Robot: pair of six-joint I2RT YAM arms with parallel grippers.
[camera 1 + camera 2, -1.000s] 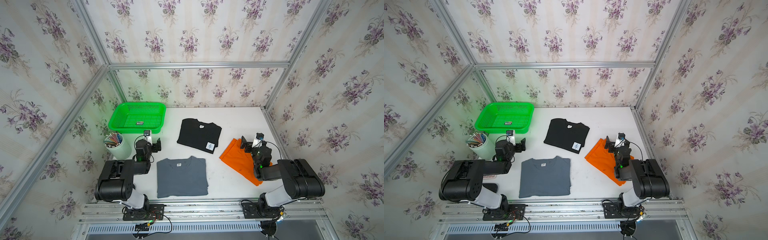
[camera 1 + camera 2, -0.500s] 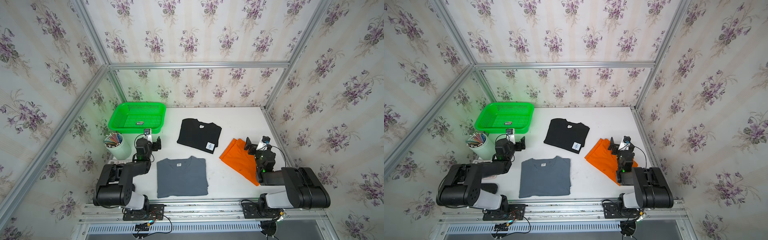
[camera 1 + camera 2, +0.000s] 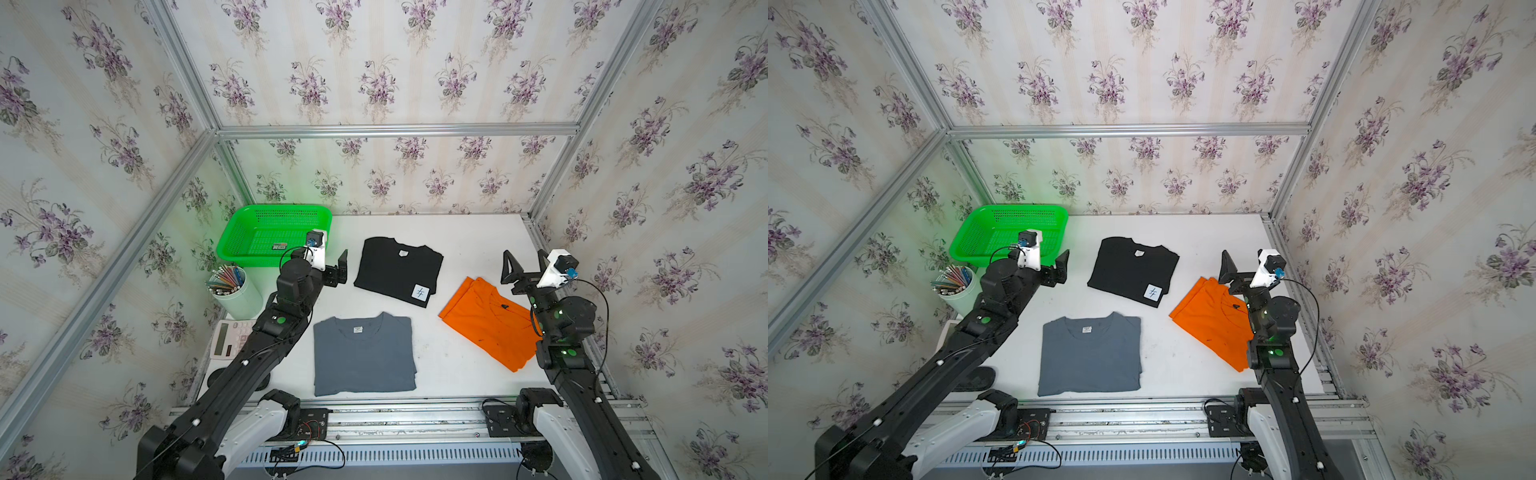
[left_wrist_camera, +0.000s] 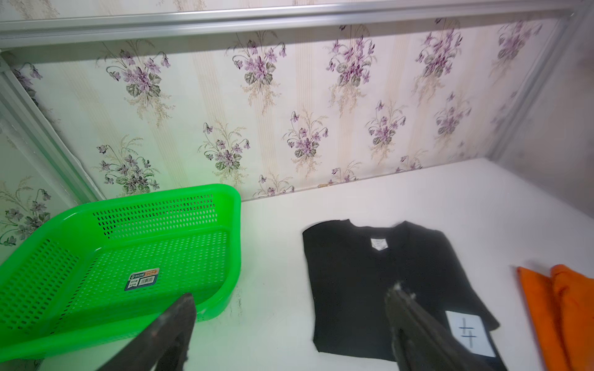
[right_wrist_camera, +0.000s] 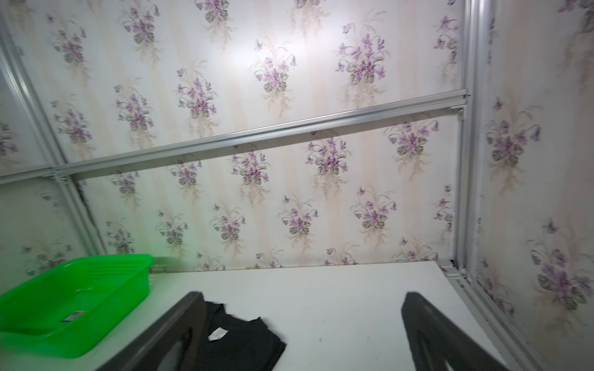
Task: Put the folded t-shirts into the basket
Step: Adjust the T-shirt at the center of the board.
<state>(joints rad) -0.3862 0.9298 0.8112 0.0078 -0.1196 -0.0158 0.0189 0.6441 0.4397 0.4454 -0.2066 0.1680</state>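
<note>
While the left end effector (image 4: 292,294) hangs spread wide and empty between the basket (image 3: 286,215) and the black t-shirt (image 3: 395,266), the right end effector (image 3: 525,259), also spread and holding nothing, is raised near the orange t-shirt (image 3: 486,324). On the tabletop (image 3: 469,241) the basket sits at ten o'clock, the black t-shirt near centre, the grey t-shirt (image 3: 363,357) at six and the orange t-shirt at four. All three lie flat outside the basket.
</note>
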